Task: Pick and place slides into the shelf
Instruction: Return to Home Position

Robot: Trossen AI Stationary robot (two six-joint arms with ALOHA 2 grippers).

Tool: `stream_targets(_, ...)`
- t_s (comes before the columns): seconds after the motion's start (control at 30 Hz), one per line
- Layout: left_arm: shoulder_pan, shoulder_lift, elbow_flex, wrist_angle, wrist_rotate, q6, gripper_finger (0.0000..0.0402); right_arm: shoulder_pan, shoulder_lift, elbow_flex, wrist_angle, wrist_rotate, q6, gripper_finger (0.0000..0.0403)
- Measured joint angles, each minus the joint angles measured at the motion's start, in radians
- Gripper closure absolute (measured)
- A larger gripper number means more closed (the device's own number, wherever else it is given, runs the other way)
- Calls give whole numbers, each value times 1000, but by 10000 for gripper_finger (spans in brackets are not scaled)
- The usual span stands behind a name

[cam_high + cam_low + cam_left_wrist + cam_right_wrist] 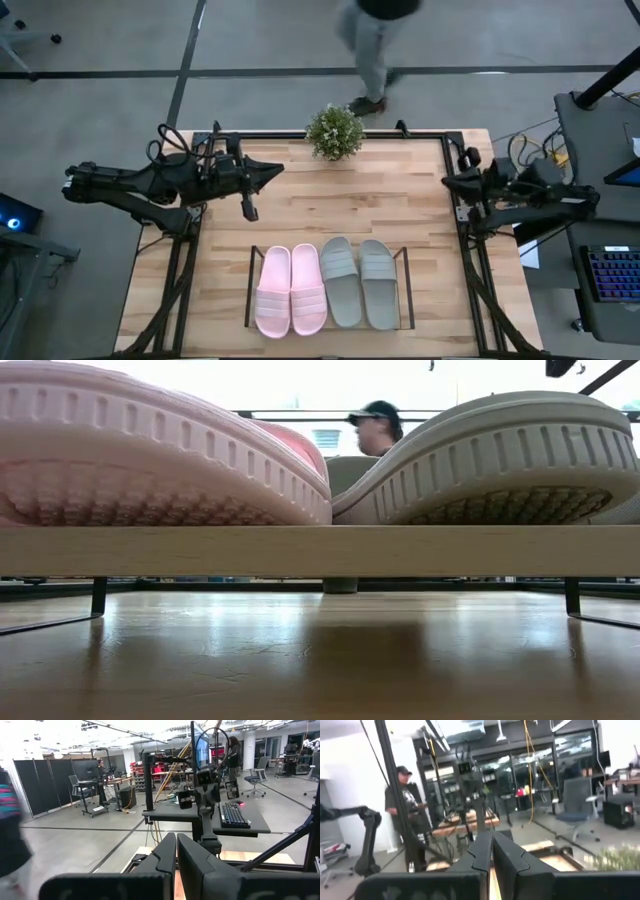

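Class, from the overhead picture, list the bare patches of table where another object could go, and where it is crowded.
Largest: the middle of the table, bordered by the plant, the shelf, and the left gripper and right gripper at its sides. Narrower strips flank the shelf. Crowded: the shelf, filled by pink slides and grey slides.
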Motion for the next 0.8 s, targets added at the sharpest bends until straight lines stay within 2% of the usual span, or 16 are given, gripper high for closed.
stream_targets(0.13,0,0,-2,0,0,23,402,0,-85,-113,-9,-9,56,395)
stream_targets(0.3,2,0,-9,3,0,25,402,0,-137,-267,132,-113,53,395)
stream_targets(0.4,2,0,-19,3,0,18,401,-1,-144,-328,205,-105,35,395)
stream_targets(0.53,1,0,-33,10,-1,17,401,-1,-140,-390,204,-63,19,395)
stream_targets(0.67,1,1,-49,40,0,17,401,-1,-137,-460,314,-26,0,395)
stream_targets(0.8,2,1,-66,96,54,15,401,-1,-134,-507,334,-28,34,395)
